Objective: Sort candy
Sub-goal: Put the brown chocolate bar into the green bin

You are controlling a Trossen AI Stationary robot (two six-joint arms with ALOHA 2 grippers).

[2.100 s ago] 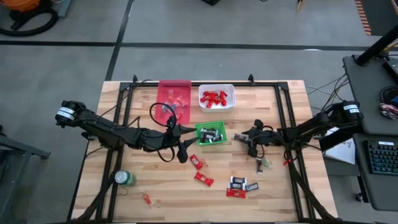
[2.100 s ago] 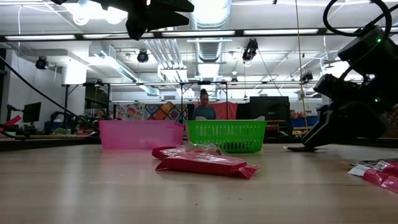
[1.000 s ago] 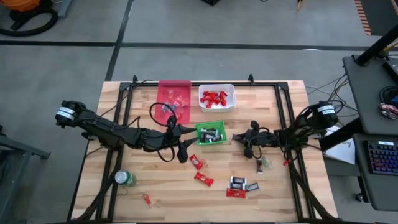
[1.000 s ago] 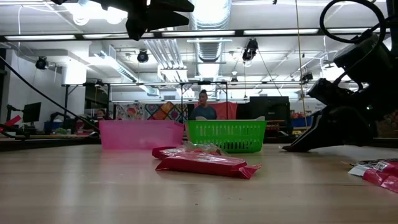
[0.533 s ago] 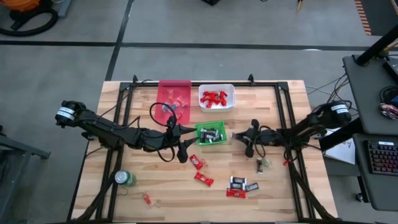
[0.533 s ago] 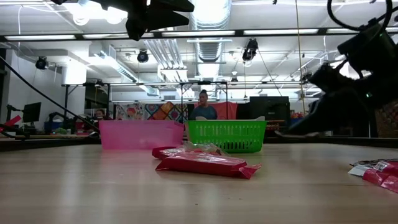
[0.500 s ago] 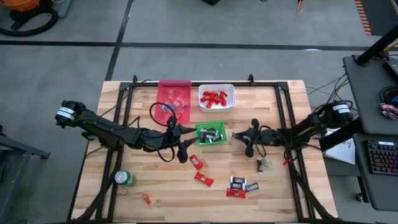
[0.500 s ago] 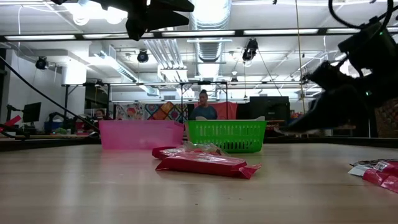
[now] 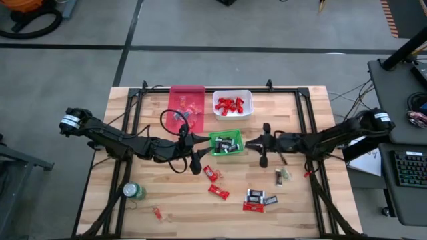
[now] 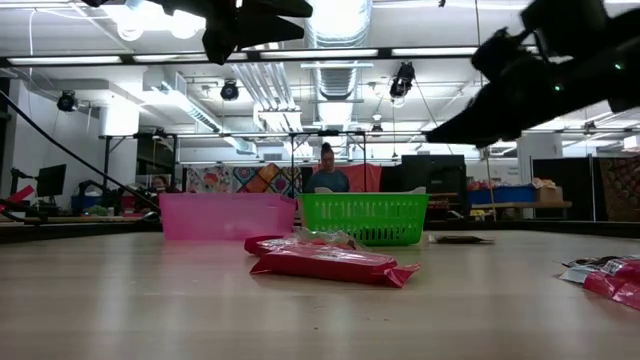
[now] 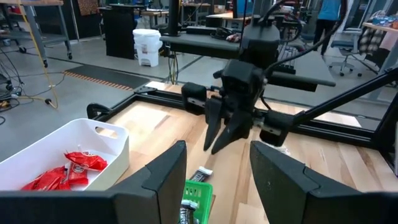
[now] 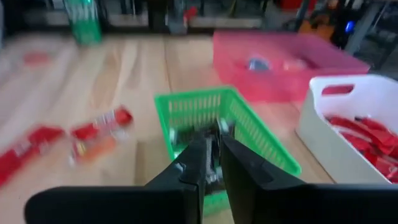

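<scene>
The right hand (image 12: 213, 146) hangs above the surface with its two fingers drawn close, only a thin slit between them; whether anything is pinched there cannot be told. Just ahead of and below its fingertips stands the green bin (image 9: 212, 145), with dark black-and-silver candy (image 9: 228, 143) lying inside. Straight across that bin, facing the right hand, the left hand (image 9: 203, 141) hovers at the bin's opposite edge, its fingers set well apart and empty. Behind the right hand and off to one side, a single dark sweet (image 9: 279, 177) lies on the surface. Farther out on that same side, a small cluster of red and dark sweets (image 9: 257, 199) sits together, with two red sweets (image 9: 218, 192) lying loose nearer the left hand. To the right hand's other side, past the green bin, the white bin (image 9: 232, 93) holds red-wrapped candy (image 9: 230, 105), and the pink bin (image 9: 180, 93) stands just beside it, a few pieces inside. Farthest off, beyond the left hand, a green can (image 9: 134, 191) stands near the surface's corner.
</scene>
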